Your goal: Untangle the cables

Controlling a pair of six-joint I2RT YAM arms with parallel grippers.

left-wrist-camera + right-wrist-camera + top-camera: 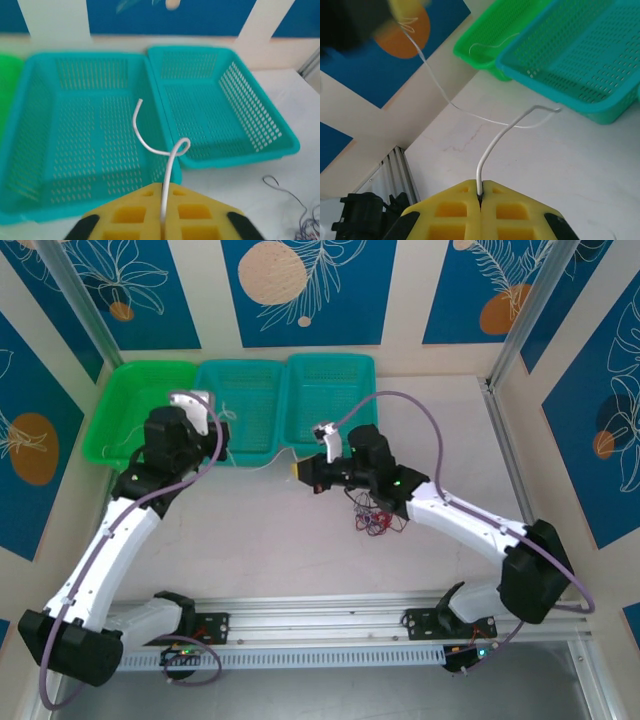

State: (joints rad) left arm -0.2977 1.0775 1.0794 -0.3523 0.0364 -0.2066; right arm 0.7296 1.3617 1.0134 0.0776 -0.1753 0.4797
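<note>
**Risk: slip or a tightened knot**

Teal basket (85, 55) ahead of left hand (162, 220), which pinches the whitish cable (170, 170); right hand (480, 200) pinches it too. Red-black tangle (375, 518) on surface near right hand. Pulling apart may cinch it or slip the cable.

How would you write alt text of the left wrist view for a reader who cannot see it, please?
The left gripper, yellow-fingered, is shut on a whitish cable that rises, loops once and curls up in front of two teal baskets side by side. A green basket edges in at left; thin dark wires lie on the table, lower right.
</note>
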